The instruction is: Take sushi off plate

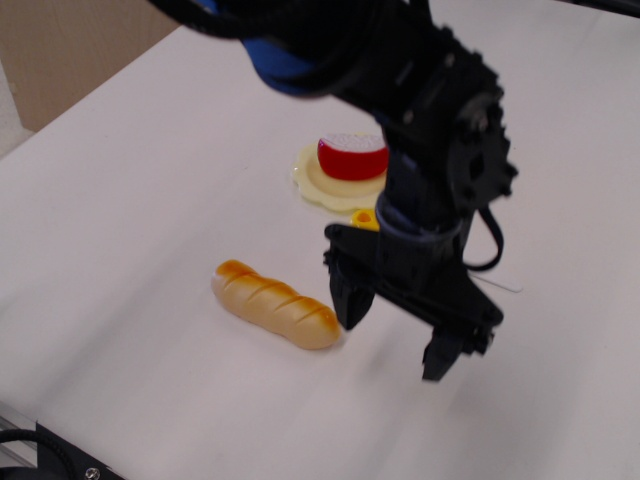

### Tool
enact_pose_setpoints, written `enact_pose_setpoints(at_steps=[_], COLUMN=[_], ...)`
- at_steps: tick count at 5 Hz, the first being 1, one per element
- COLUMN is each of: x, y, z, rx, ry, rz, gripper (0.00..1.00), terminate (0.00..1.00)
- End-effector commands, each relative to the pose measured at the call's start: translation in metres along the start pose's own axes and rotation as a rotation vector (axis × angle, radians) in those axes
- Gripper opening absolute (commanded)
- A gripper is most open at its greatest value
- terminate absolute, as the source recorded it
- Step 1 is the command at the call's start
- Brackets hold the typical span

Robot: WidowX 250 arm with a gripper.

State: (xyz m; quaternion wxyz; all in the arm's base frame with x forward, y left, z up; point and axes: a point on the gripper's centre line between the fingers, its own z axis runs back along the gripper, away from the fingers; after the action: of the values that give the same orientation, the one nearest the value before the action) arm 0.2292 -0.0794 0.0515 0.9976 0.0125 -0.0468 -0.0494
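The sushi (351, 157), red-sided with a whitish-pink top, sits on the pale yellow scalloped plate (320, 187) at the middle back of the white table. My gripper (396, 338) is black, hangs open and empty above the table in front of the plate, well short of the sushi. Its left finger (350, 300) is close to the right end of the bread loaf. Part of the plate's right side is hidden behind my arm.
A long golden-brown bread loaf (274, 303) lies on the table left of my gripper. A small yellow piece (365, 219) lies just in front of the plate, partly hidden by my wrist. A tan wall (70, 45) borders the far left.
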Motion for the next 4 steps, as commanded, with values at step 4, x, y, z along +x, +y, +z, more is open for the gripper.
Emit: enact_pose_setpoints(at_steps=[4], x=[0.087], y=[0.113], z=[0.039], rx=[-0.118], ry=[-0.068], rz=[-0.44], gripper=[1.0], terminate=[0.0])
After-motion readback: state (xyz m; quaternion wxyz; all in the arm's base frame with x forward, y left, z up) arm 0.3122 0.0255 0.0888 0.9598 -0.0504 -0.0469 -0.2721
